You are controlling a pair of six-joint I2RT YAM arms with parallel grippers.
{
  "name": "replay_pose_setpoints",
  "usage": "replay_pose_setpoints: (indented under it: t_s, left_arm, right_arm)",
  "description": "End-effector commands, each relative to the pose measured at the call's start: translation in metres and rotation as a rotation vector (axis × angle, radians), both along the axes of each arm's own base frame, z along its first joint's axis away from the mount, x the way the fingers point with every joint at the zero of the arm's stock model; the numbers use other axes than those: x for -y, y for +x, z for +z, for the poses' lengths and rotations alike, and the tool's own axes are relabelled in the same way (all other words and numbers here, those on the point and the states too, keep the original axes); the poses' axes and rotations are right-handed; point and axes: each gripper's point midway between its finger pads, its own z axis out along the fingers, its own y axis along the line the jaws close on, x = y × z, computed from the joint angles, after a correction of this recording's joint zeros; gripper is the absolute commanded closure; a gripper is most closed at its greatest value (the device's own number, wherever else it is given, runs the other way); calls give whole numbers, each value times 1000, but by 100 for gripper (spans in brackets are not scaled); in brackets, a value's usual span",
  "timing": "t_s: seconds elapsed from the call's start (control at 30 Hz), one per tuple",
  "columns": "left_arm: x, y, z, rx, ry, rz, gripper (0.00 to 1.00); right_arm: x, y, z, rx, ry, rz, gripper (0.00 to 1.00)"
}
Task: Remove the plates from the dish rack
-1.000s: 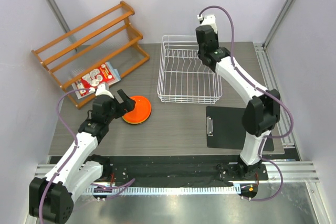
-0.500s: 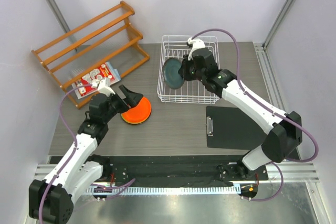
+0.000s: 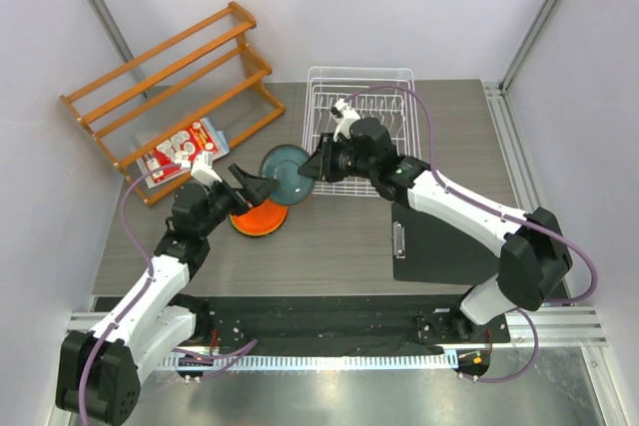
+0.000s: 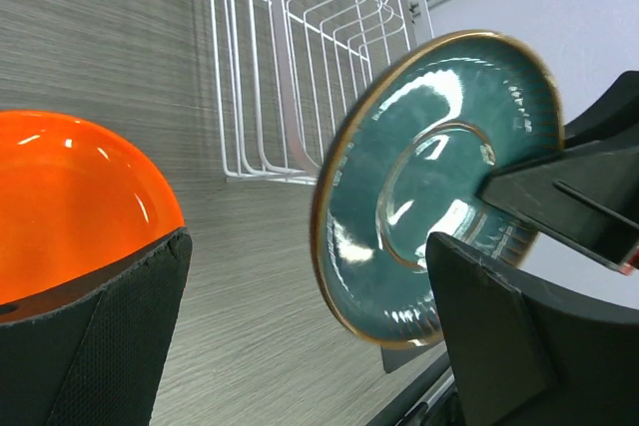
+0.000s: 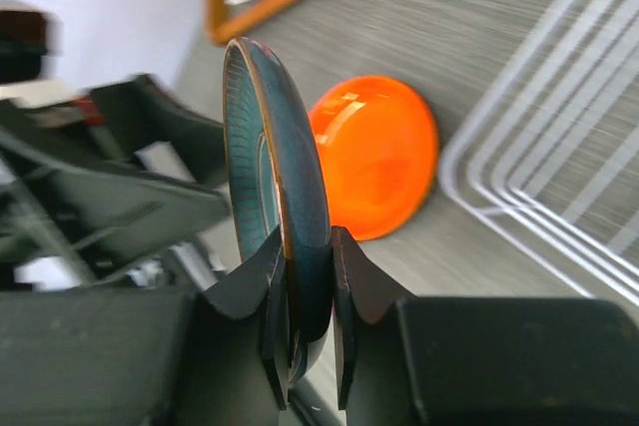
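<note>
Teal plate (image 3: 283, 173) upright aloft; orange plate (image 3: 262, 221) flat beside white rack (image 3: 394, 112).

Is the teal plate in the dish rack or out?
Out: the right gripper holds the teal plate on edge, beside the dish rack.

Overhead view bright, even, diffuse. Shadows soft, faint on grey wood-grain table (image 3: 329, 236); sheen on brushed metal strip (image 3: 399, 396) at near edge. Left wrist view: white glare patches on dark teal round plate (image 4: 399, 147) and orange round plate (image 4: 70, 197). Right wrist view: background blurred, teal rim sharp.
</note>
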Motion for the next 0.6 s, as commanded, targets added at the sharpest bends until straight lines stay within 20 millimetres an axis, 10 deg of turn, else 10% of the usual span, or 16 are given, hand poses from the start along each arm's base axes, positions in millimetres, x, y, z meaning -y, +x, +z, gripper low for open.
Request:
replay_pose_setpoints:
  t_s: [0.0,0.1,0.27,0.5,0.57]
  left_arm:
    - [7,5,16,80,-50,-28,1]
    - [7,5,16,91,-57,-29,21]
    - [6,4,20,113,-64,-26,100]
    - [-5,-1,19,126,-33,26,100]
    - [-15,-5,21,128,-3,72,100]
  right_arm:
    - [-34,-15,57,46,278,119,99]
    - [-44,-25,54,-5,344,166,99]
    - [-54,-33,48,-73,411,224,99]
    - [-60,-32,41,-79,391,250,97]
    - [-57,-26,37,-63,341,221,64]
